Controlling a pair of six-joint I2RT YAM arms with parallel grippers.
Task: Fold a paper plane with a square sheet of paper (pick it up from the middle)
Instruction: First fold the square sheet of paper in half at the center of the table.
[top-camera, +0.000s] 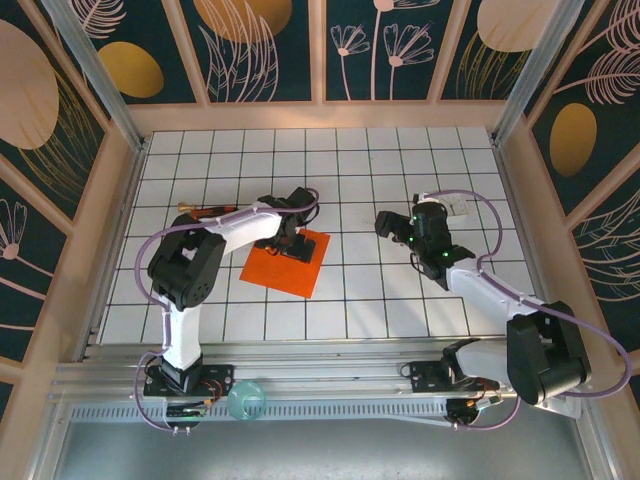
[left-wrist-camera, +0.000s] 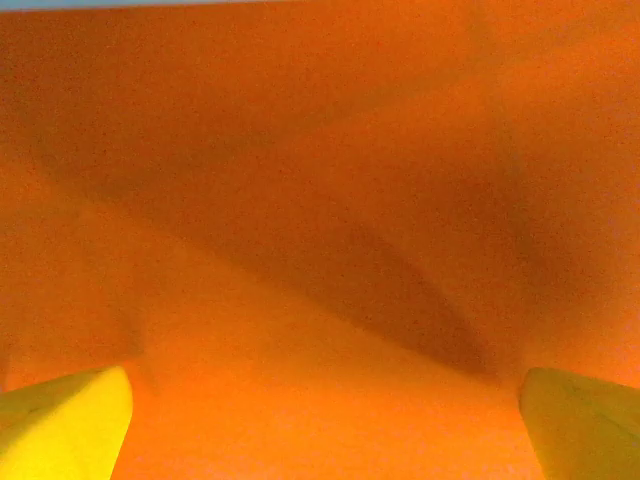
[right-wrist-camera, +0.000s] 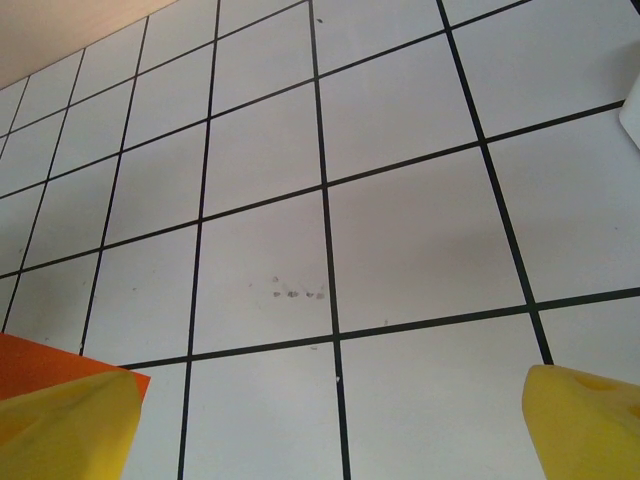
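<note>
The left pincer (top-camera: 295, 243) hangs low over the middle of the square sheet of paper (top-camera: 283, 268), yellow fingers (left-wrist-camera: 65, 430) spread wide and gripping nothing, which suits the centre pick-up the task asks for. The right pincer (top-camera: 400, 232) hovers equally wide and empty over bare table (top-camera: 380, 300) to the right, probably to keep clear. The sheet lies flat left of centre, skewed to the grid, bright orange-red and unfolded, with soft shadowed ridges that may be creases.

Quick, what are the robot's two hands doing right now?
Left gripper: open, over the square sheet of paper, holding nothing.
Right gripper: open, empty.
</note>
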